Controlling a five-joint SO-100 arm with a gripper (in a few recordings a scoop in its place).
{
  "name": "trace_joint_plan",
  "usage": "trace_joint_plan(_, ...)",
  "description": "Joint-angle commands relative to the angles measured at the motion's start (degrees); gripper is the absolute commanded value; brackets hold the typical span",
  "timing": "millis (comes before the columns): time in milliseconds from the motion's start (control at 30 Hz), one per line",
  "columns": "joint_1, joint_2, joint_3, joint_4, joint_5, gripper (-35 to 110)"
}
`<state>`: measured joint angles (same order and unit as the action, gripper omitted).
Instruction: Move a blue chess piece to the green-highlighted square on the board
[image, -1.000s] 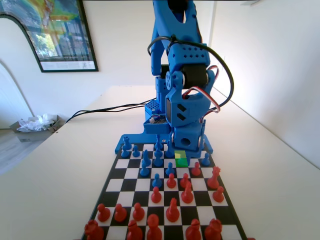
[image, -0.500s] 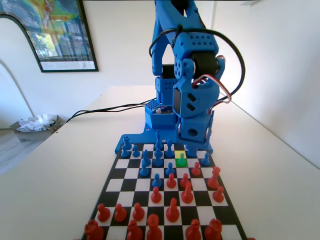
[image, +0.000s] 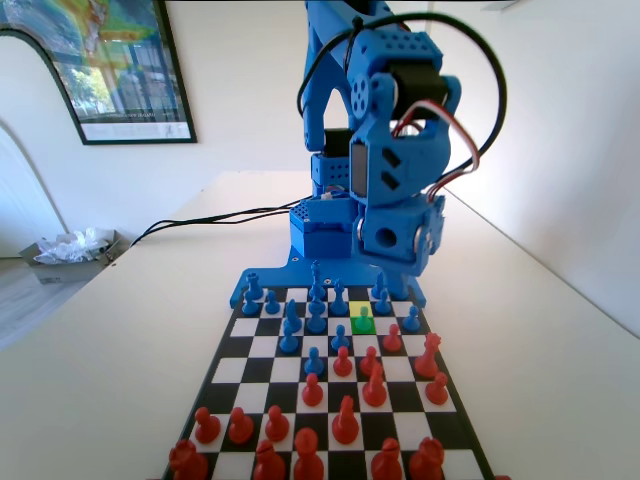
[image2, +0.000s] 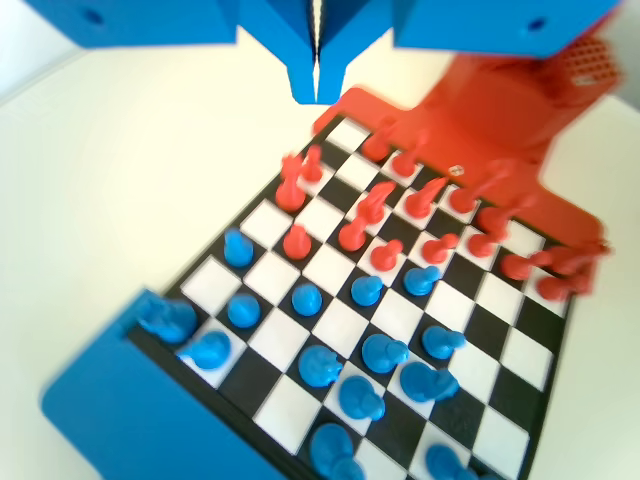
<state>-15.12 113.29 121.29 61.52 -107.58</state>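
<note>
A small blue pawn (image: 362, 318) stands upright on the green-highlighted square (image: 362, 326), in the second row from the blue end of the board (image: 330, 395), a little right of centre in the fixed view. My gripper (image: 392, 262) hangs well above that end of the board, clear of the pawn. In the wrist view my gripper (image2: 316, 85) points down from the top edge. Its jaws are pressed together with only a hairline slit and nothing between them. That view is blurred by motion.
Several blue pieces (image: 290, 322) crowd the far rows and red pieces (image: 345, 420) the near rows in the fixed view. In the wrist view the blue pieces (image2: 380, 352) lie near and the red ones (image2: 385, 255) far. A black cable (image: 200, 220) runs over the table at the left.
The gripper was low over the green square; it let the pawn stand there, then rose and swung slightly right in the fixed view. The pawn stays on the green square.
</note>
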Motion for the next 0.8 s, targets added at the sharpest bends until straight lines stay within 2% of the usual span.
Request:
trace_joint_plan(0,0.6,9.8,-5.4,5.0,4.7,1)
trace_joint_plan(267,3.9,21.3,-8.6,14.4,14.7,1)
trace_joint_plan(767,11.1,44.5,-0.7,24.5,15.7,1)
